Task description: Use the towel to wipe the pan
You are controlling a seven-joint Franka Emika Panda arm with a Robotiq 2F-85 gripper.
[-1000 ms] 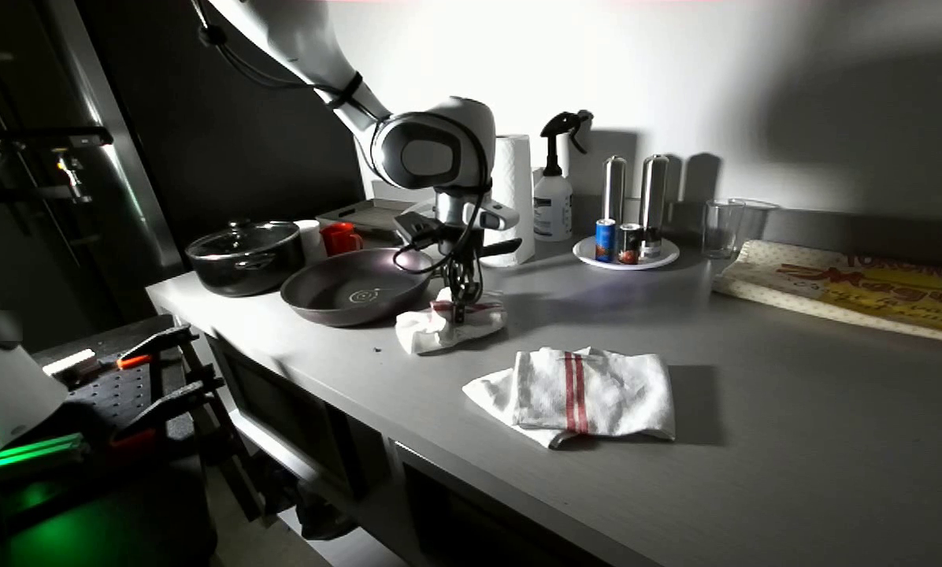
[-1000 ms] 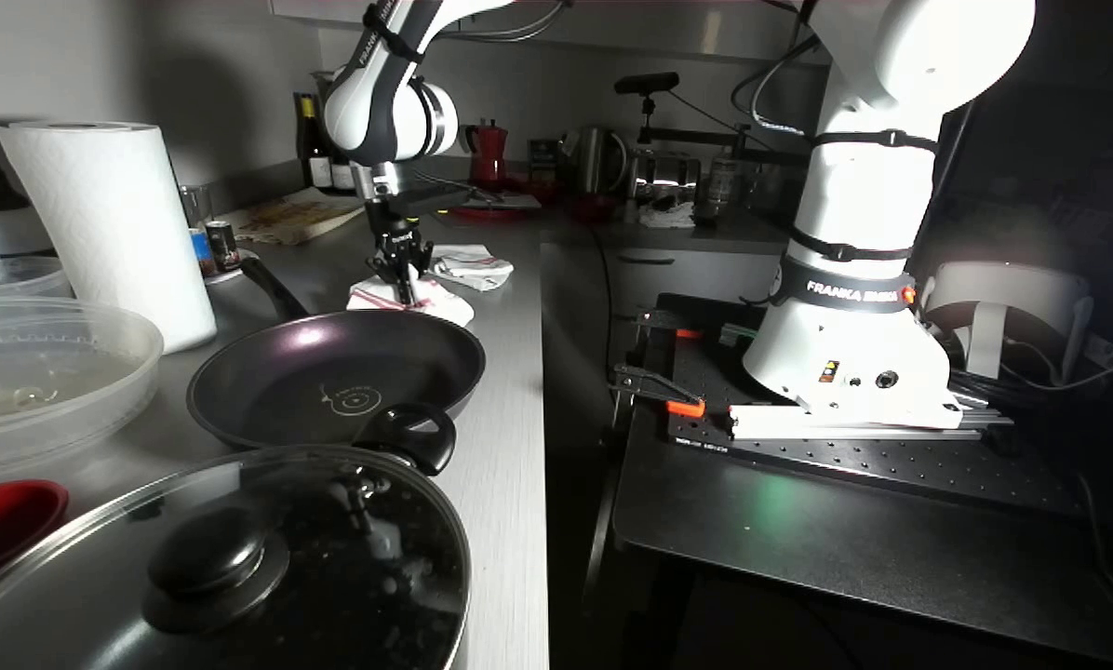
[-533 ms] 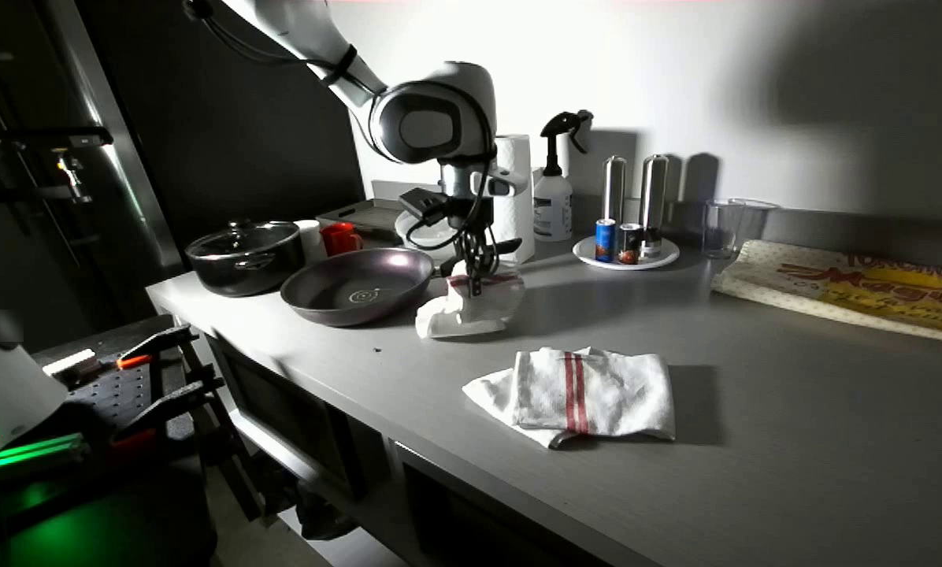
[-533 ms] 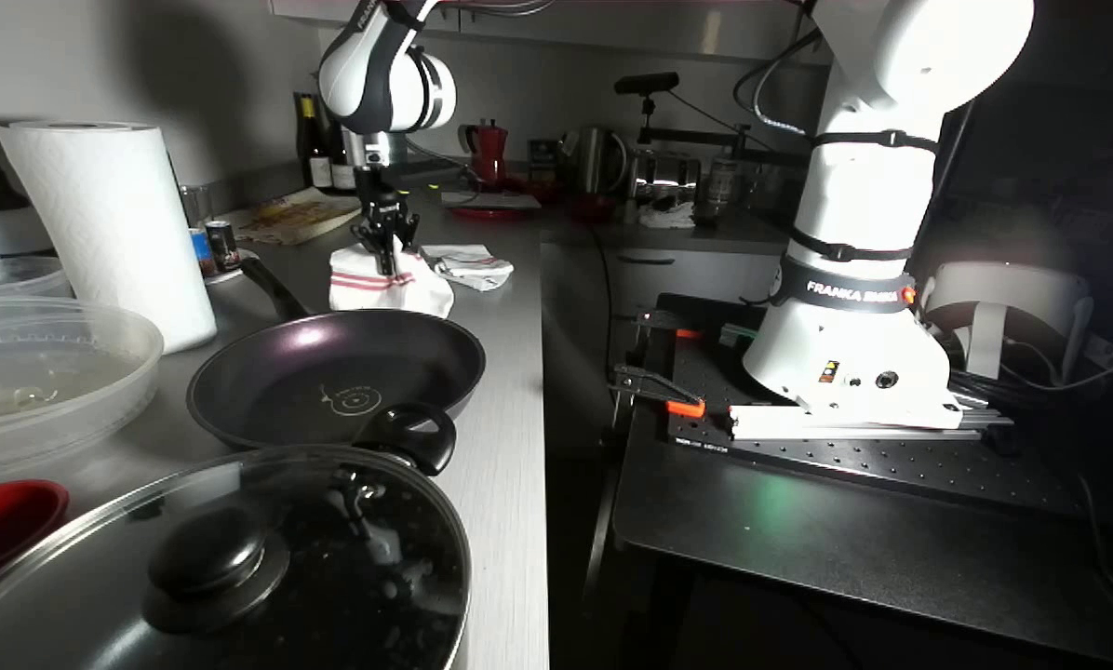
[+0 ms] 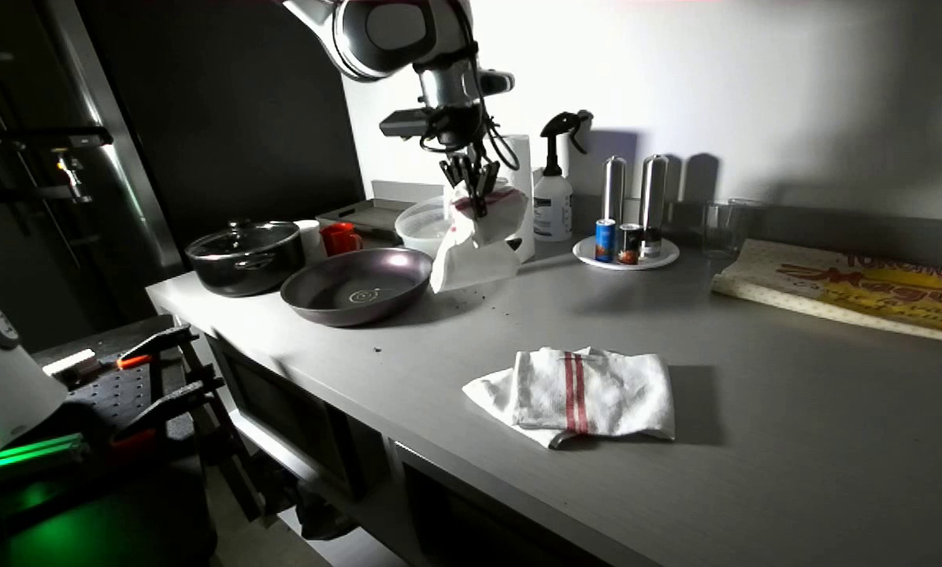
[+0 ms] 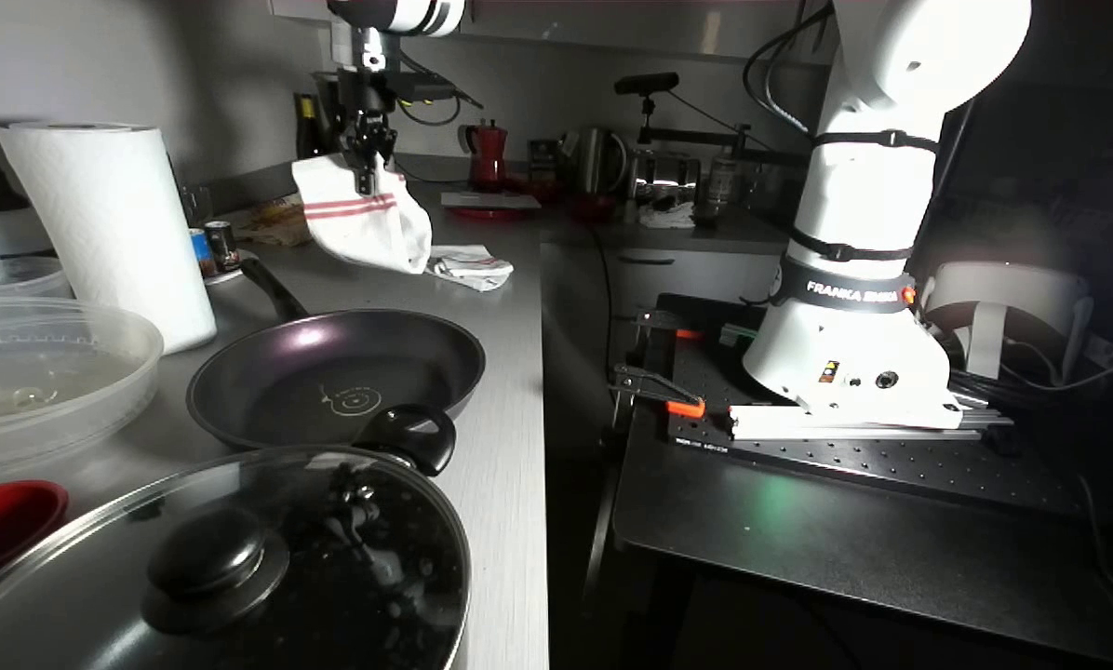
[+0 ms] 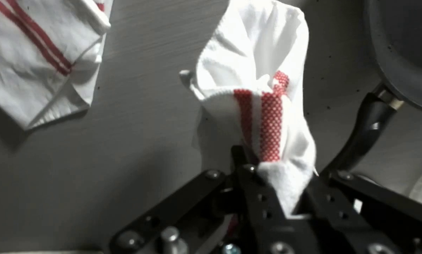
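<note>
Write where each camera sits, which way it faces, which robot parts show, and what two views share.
In an exterior view: near the folded towel, facing the held towel; arm, gripper, partial base.
In an exterior view: near the glass lid, facing along the counter; arm, gripper, base.
Wrist view: on the wrist, facing down at the held towel; fingers.
In both exterior views: frying pan, both towels.

"FRANKA EMIKA" on robot base (image 6: 847,342)
</note>
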